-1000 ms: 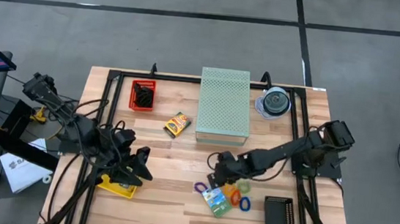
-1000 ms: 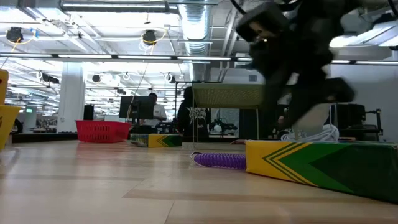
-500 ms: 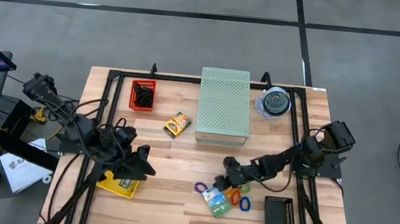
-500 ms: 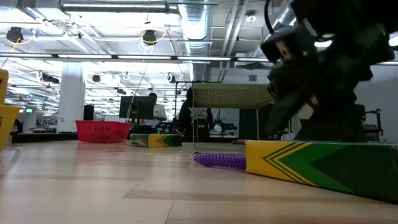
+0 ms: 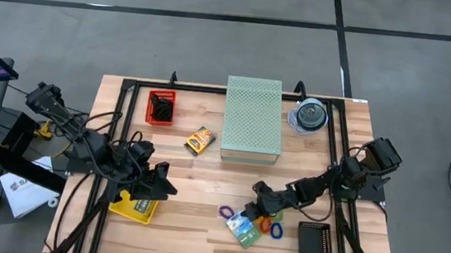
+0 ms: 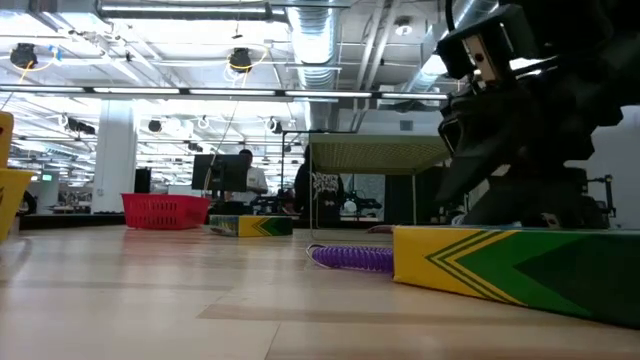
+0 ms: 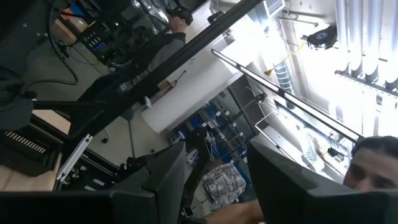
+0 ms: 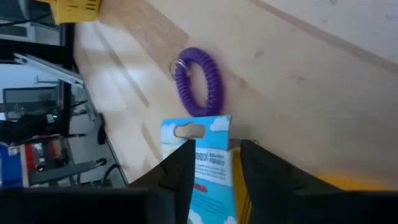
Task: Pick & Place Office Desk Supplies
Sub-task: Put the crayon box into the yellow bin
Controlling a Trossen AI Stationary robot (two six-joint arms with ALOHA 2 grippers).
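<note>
Your right hand (image 5: 256, 206) has slid closer to the little pile of supplies since a second ago. Now it sits right over the green-blue packet (image 5: 242, 225), a flat shiny card with clouds on it and a hole at the top. Its two dark fingers (image 8: 180, 168) stand a bit apart, one on each side of the packet, but you cannot tell if they pinch it. Just past the fingers lies a purple loop (image 8: 198, 81), curly like a spring, on the smooth wooden tabletop (image 5: 194, 198). Orange and blue loops (image 5: 270, 226) lie beside the hand. Your left hand (image 5: 162, 183) waits over a yellow box (image 5: 130, 210), open.
</note>
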